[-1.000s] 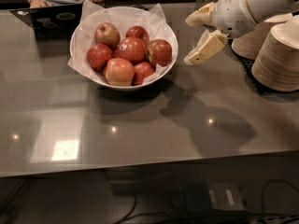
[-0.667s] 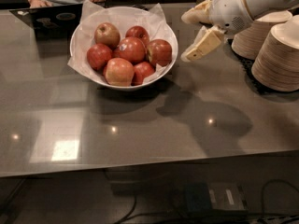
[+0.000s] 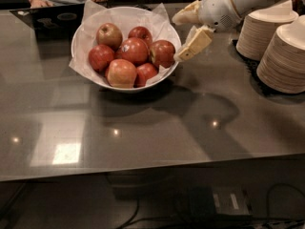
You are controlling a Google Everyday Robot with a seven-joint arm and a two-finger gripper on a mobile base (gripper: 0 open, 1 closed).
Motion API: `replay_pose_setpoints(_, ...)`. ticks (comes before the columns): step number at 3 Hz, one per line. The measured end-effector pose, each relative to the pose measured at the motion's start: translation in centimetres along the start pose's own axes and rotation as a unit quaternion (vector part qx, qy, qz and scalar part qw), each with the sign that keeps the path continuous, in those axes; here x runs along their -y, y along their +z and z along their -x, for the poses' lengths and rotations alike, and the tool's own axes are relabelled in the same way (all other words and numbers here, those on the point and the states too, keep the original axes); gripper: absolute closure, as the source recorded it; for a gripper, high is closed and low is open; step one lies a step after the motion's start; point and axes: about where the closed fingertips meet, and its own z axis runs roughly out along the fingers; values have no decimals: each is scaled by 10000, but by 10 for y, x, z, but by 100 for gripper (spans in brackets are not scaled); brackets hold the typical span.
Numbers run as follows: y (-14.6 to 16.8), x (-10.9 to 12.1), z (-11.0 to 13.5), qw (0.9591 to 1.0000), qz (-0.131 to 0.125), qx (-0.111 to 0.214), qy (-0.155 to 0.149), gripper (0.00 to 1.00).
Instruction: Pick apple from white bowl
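Grey tabletop (image 3: 143,142), end effector (image 3: 177,38) spread wide, empty, by white bowl (image 3: 125,88) rim, nr apple (image 3: 163,53)

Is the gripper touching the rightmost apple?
Cannot tell. Camera view: the gripper, beside the bowl, has its lower fingertip at the edge of the apple; no plain gap.

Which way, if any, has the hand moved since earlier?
Yes. The open hand has shifted left toward the white bowl, now at its rim beside the apple.

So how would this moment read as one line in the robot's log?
stage: pre-grasp | gripper: open, at right rim of white bowl, beside apple | apple: in bowl, not yet grasped
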Motion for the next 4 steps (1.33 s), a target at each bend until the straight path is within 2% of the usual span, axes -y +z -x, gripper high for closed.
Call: replay_pose_setpoints(4,43,11,-8,9990,232,-371,93,24)
